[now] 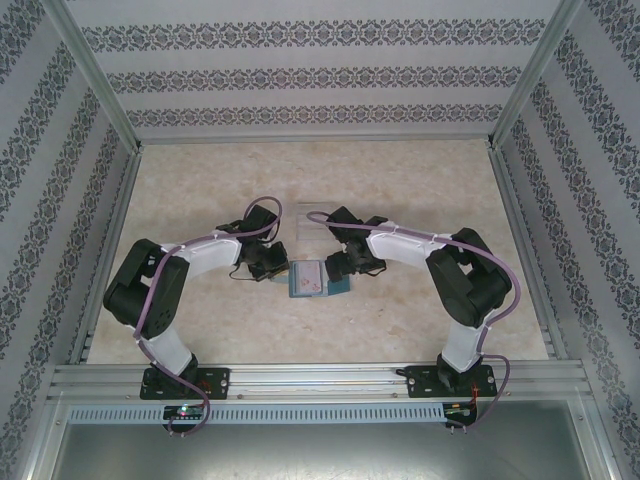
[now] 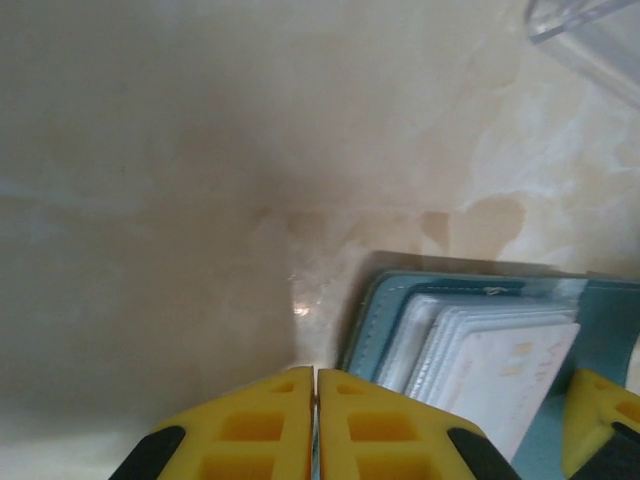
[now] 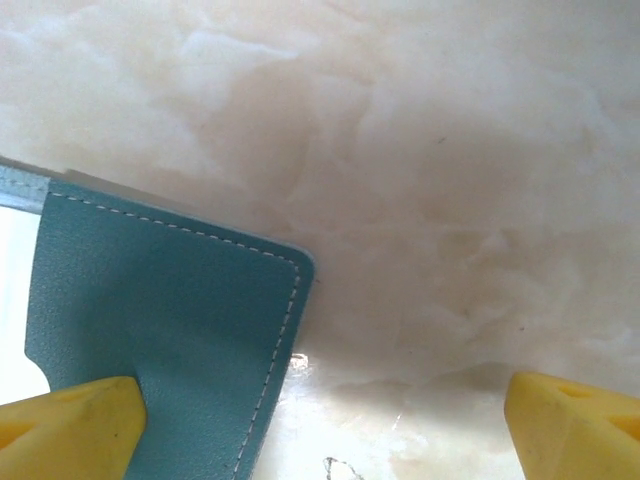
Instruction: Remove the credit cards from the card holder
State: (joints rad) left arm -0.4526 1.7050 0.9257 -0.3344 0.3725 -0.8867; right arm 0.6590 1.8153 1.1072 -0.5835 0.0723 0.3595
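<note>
Teal card holder (image 3: 170, 300) is lying open; left fingers (image 2: 250, 430) pressed together alongside, spread right fingers (image 3: 70, 425) are holding nothing.

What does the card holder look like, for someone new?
Look at the middle of the pale marbled table. Just on the near side of the clear plastic tray lies the card holder: the one teal thing there, a stitched wallet lying open with pale cards in its pockets.
</note>
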